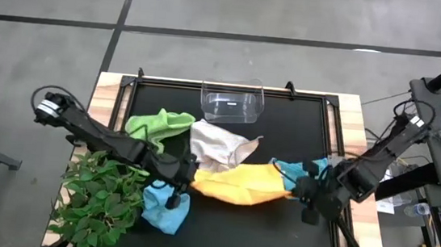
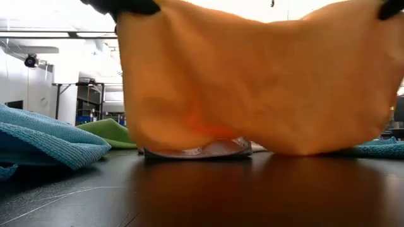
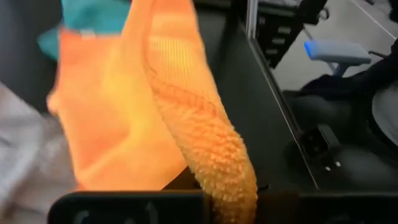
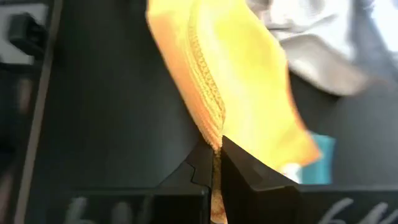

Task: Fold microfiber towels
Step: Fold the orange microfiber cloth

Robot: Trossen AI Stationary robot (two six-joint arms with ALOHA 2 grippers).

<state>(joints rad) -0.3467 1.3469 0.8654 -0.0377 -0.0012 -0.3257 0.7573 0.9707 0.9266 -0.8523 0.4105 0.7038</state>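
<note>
**Yellow-orange towel stretched between both arms**

At lower centre of the high view, the yellow-orange towel (image 1: 241,184) hangs sagging, nubby-textured, above the black worktop (image 1: 275,234). The left end effector (image 1: 186,171) and right end effector (image 1: 302,186) are each clamped tight on an opposite edge.

Bare black mat (image 1: 275,226) lies open along the near edge. The plant (image 1: 100,197) blocks the near left corner. The clear bin (image 1: 232,99) and heaped towels (image 1: 202,142) obstruct the centre and far side.

Robotics lab, concrete floor (image 1: 215,9), equipment racks (image 2: 79,101)
</note>
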